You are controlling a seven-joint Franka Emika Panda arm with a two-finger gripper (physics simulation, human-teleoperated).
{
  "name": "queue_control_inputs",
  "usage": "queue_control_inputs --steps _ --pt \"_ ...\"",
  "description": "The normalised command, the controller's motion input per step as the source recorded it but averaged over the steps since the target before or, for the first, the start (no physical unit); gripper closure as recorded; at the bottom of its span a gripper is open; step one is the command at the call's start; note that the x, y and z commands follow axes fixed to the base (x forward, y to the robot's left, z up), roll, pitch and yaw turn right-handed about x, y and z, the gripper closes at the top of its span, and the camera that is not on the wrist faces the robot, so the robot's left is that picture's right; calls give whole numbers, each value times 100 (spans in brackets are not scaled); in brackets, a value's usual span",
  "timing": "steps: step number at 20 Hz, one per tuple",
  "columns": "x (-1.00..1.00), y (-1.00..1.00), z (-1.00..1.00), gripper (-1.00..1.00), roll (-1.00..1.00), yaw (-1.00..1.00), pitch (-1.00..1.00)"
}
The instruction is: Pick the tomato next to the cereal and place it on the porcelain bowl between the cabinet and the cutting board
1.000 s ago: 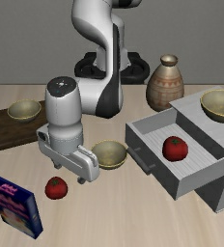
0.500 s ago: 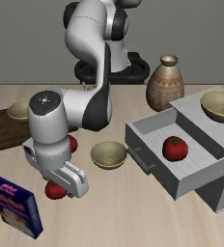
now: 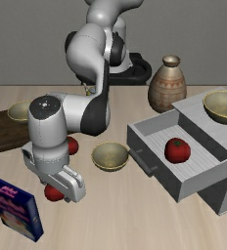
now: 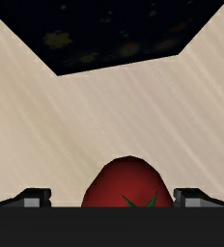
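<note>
A red tomato (image 3: 53, 192) lies on the wooden table just beside the blue cereal box (image 3: 16, 208). My gripper (image 3: 63, 184) has come down over it, and the hand hides part of the fruit in the exterior view. In the wrist view the tomato (image 4: 128, 183) sits between my two fingertips (image 4: 32, 199), with a gap on each side, so the gripper (image 4: 114, 199) is open. The dark cereal box (image 4: 114, 34) lies just beyond it. The porcelain bowl (image 3: 111, 155) stands empty between the cabinet (image 3: 189, 161) and the cutting board (image 3: 2, 134).
The cabinet's drawer is pulled out with a second tomato (image 3: 177, 149) inside, and a bowl (image 3: 223, 105) rests on the cabinet top. Another bowl (image 3: 24, 111) sits on the cutting board. A brown vase (image 3: 168, 83) stands at the back. Something red (image 3: 73, 146) peeks out behind my hand.
My hand has moved toward the exterior view's left and dropped down to the tomato beside the cereal box. The tomato, the bowls and the drawer have stayed put.
</note>
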Motion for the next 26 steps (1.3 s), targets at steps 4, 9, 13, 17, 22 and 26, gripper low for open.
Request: queue_control_inputs --steps 4,9,13,17,22,26 --pt "0 0 -75 100 0 0 0" --pt "0 0 0 100 0 0 0" --pt "0 0 0 100 0 0 0" --pt "0 0 25 100 0 0 0" --pt "0 0 100 100 0 0 0" --pt "0 0 100 100 0 0 0"
